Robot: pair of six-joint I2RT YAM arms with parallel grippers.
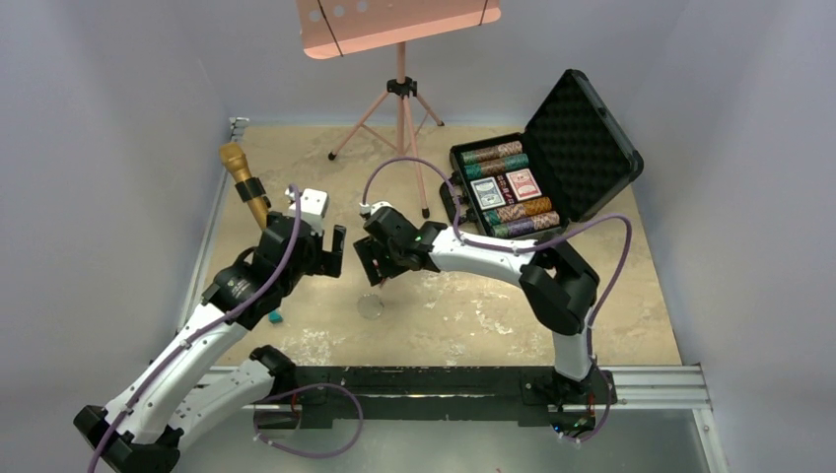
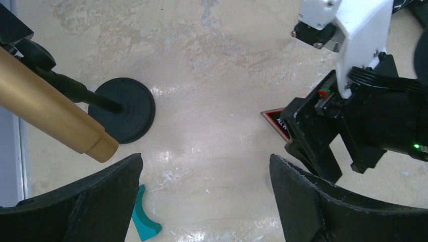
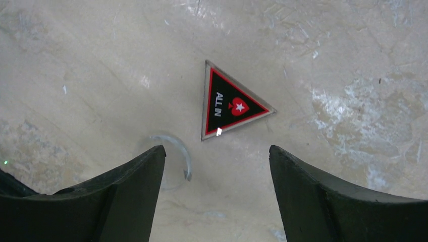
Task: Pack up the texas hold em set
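The black case (image 1: 584,136) stands open at the back right, its foam lid raised. Rows of striped chips (image 1: 493,155), a red deck (image 1: 523,183) and a blue deck (image 1: 488,193) lie in it. The triangular red-black button (image 3: 230,103) lies flat on the table. My right gripper (image 3: 217,149) hovers above it, open and empty; in the top view this gripper (image 1: 367,264) hides the button. A corner of the button (image 2: 276,121) shows in the left wrist view. My left gripper (image 2: 206,158) is open and empty, just left of the right gripper, and also shows in the top view (image 1: 336,252).
A gold microphone (image 1: 243,182) on a round black base (image 2: 122,110) stands at the left. A small teal piece (image 2: 144,222) lies near the left fingers. A clear disc (image 1: 371,306) lies near the button. A pink music stand (image 1: 399,89) is at the back.
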